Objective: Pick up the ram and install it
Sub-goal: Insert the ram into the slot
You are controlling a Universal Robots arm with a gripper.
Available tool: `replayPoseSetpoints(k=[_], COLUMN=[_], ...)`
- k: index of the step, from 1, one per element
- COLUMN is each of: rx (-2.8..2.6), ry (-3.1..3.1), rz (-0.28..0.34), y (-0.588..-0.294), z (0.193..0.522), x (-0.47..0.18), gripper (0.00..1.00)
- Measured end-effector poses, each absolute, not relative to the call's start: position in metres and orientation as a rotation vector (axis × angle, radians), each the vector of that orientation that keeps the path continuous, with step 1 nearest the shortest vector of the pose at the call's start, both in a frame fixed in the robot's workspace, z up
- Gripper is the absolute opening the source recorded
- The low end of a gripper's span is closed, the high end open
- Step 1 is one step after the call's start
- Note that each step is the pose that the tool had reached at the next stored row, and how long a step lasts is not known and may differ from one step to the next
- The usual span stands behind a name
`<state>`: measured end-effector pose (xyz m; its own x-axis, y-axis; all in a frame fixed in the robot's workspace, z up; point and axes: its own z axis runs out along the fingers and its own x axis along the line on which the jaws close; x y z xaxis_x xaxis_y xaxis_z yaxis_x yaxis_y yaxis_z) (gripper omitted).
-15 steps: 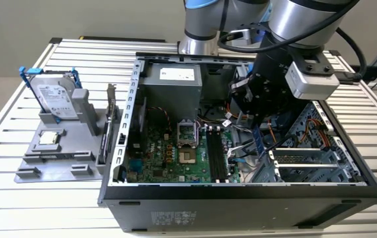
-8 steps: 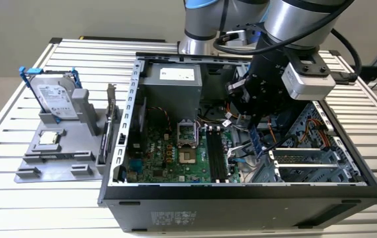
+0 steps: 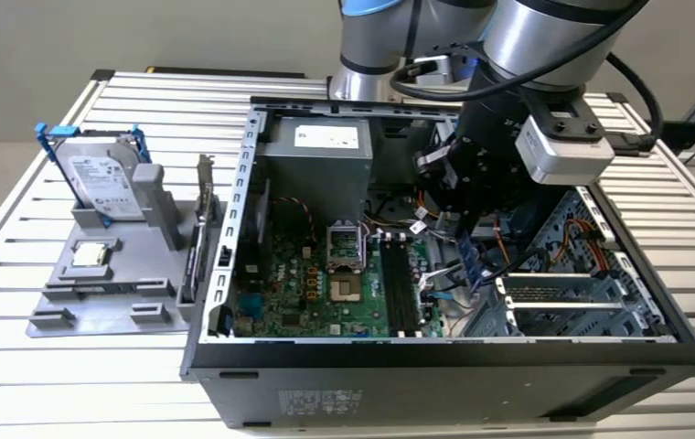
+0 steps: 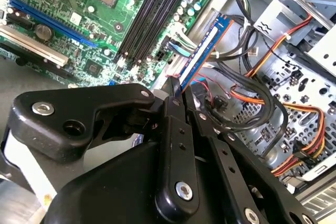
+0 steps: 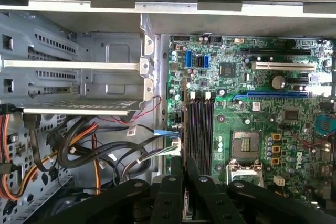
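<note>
In the exterior view we see the gripper (image 3: 460, 219) lowered inside the open computer case (image 3: 445, 352), hanging just above the motherboard (image 3: 311, 274) and close beside its dark memory slots (image 3: 399, 283), on the side toward the drive cage; outside the case, a grey parts stand (image 3: 110, 274) carries a hard drive (image 3: 101, 178) and a square silver processor (image 3: 91, 254). In the second wrist view we see the black fingers (image 4: 176, 129) closed on the ram (image 4: 205, 48), a thin blue-edged stick held on its edge, jutting forward from the fingertips and hovering over the loose cables (image 4: 257, 77) just beside the memory slots (image 4: 152, 14), not yet over them. In the first wrist view we look down on the board: the empty slots (image 5: 201, 129) run straight away from the gripper (image 5: 185, 174), and the ram's thin edge (image 5: 185, 148) stands just off the slot bank on the cable side, roughly parallel to it. We judge the pick-up done and the installing step in hand, at the point of alignment, with 0 sticks seated so far. The seating, as we judge it, calls for the stick's lower edge to sit squarely over 1 slot along its whole length, clear of the cables, before a straight, even press down; we cannot tell whether the slot latches stand open.
</note>
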<state>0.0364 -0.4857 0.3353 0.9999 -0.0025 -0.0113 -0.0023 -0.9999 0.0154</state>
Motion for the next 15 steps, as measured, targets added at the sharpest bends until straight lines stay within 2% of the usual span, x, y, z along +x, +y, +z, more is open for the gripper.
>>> replayPoseSetpoints(k=[15], rx=[3.127], ry=[-0.004], rz=[-0.018], y=[-0.4849], z=[0.3325], x=[0.0261], gripper=[0.00])
